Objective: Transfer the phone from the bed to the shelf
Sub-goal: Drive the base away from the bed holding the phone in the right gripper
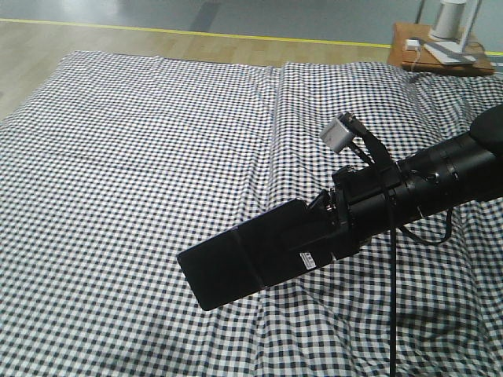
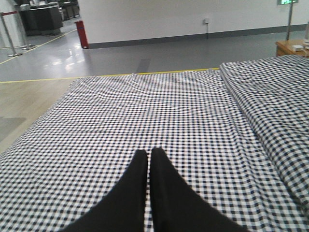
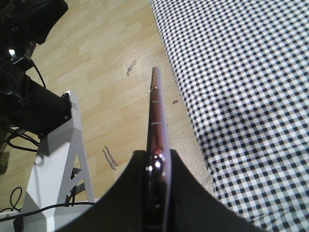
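The phone [image 1: 211,276] is a thin black slab held on edge, slanting down, in the air above the bed [image 1: 118,157], with a small white sticker near its gripped end. My right gripper [image 1: 253,255] is shut on that end, its arm reaching in from the right. In the right wrist view the phone [image 3: 156,108] shows edge-on with a pinkish rim, clamped between the black fingers [image 3: 188,193] of the right gripper [image 3: 158,155]. The left gripper [image 2: 148,154] is shut on nothing, low over the checked bed [image 2: 169,106]. The shelf is out of view.
A small reddish-brown side table [image 1: 440,53] with a white lamp base stands past the bed's far right corner. Wood floor with a yellow line lies beyond the bed. In the right wrist view a white frame [image 3: 53,159] with cables stands on the floor beside the bed edge [image 3: 203,135].
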Tool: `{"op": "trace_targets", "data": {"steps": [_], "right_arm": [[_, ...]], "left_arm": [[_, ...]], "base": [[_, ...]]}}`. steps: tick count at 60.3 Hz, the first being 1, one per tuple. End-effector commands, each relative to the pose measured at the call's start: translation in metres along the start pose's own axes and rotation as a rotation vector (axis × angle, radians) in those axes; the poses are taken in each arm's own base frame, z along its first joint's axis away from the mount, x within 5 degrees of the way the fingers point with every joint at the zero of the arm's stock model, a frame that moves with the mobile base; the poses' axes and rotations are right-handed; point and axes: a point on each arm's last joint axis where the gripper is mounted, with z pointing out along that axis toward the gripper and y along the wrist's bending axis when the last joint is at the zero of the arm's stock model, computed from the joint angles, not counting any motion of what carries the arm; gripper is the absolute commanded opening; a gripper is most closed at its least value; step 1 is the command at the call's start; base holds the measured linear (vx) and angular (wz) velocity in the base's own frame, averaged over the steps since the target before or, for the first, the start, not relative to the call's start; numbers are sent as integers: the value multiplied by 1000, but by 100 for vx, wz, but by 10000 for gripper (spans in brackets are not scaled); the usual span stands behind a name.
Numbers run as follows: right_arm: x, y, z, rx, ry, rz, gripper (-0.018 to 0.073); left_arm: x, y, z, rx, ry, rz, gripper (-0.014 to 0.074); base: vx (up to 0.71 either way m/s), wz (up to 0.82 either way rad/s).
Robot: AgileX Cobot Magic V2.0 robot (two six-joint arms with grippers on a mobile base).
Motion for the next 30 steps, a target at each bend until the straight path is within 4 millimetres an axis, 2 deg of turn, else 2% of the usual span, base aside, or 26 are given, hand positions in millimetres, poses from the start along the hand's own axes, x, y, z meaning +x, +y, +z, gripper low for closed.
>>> {"op": "trace_targets", "data": {"steps": [1, 30], "right_arm": [[-13, 23, -12, -100, -71, -33, -1], [-13, 23, -12, -100, -71, -33, -1]], "left_arm": [[-15, 1, -3, -3, -106, -9, 1], [-15, 1, -3, -3, -106, -9, 1]], "base": [[-6, 26], [-8, 33]]}}
